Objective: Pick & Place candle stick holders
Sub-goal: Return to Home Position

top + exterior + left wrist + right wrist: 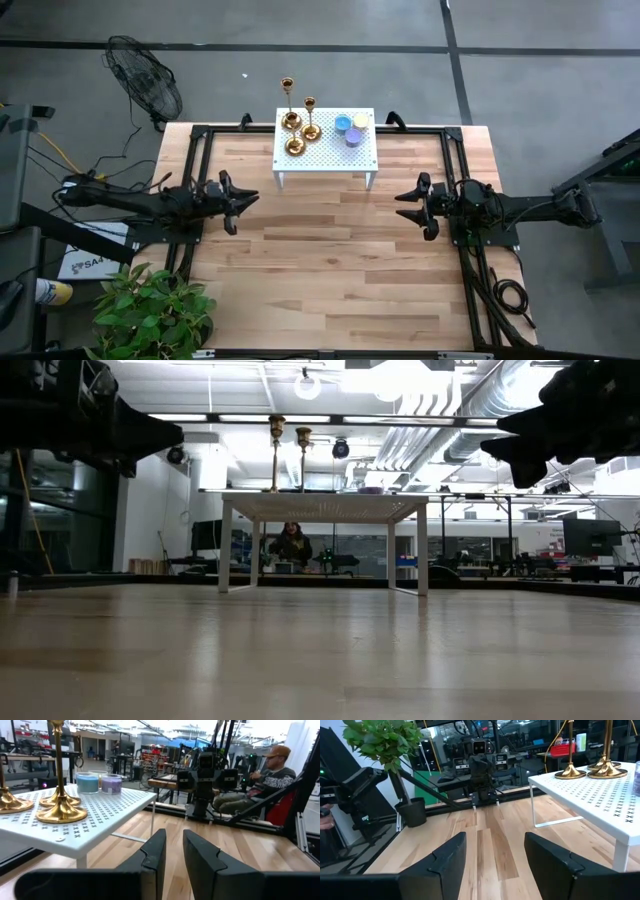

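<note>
Three shiny brass candle stick holders (296, 145), with flared bases and thin stems, stood on the white perforated shelf (325, 165) at the wooden table's (330, 270) 12 o'clock. The left gripper (243, 202) hovered at 9 o'clock, narrowly parted. The right gripper (403, 205) hovered at 3 o'clock, half open. Both were empty.

Your left tool (173, 840) hangs over the wooden counter (250, 852), its two dark fingers a narrow gap apart with nothing between them. Beside it stands the white perforated shelf (115, 807), carrying three brass candle stick holders (61, 812) upright, with a blue candle (87, 783) and a purple candle (111, 785) farther back. Across the counter you see the other arm (207, 775), and a seated person (265, 780) beyond it.
</note>
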`<state>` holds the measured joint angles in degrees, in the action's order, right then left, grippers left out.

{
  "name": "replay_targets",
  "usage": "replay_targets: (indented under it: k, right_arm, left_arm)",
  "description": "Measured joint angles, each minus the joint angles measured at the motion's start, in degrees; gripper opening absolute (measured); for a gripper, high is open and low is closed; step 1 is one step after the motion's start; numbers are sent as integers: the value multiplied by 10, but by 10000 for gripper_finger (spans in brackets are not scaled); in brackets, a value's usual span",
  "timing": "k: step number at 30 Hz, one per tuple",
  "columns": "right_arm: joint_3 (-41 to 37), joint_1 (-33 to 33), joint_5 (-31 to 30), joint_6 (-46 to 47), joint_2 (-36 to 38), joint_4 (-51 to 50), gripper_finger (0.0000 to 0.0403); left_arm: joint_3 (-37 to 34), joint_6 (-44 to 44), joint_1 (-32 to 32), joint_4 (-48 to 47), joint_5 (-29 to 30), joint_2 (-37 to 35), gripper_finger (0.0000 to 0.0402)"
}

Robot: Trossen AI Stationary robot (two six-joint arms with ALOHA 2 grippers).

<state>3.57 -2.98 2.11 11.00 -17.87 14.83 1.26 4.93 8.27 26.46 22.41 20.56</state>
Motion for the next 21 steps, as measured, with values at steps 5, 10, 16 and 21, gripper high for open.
replay_targets:
  k: [5, 10, 16, 21]
  right_arm:
    - [0, 0, 0, 0, 0, 0, 197]
    - [0, 0, -1, 4, 3, 0, 197]
    - [0, 1, -21, 5, 10, 2, 197]
    - [0, 1, -47, 4, 10, -4, 197]
  left_arm:
    - [0, 0, 0, -57, 2, -46, 65]
    - [0, 0, 0, -95, 7, -83, 65]
    - [0, 7, 0, -134, 7, -114, 65]
    - [0, 13, 0, -146, 7, -123, 65]
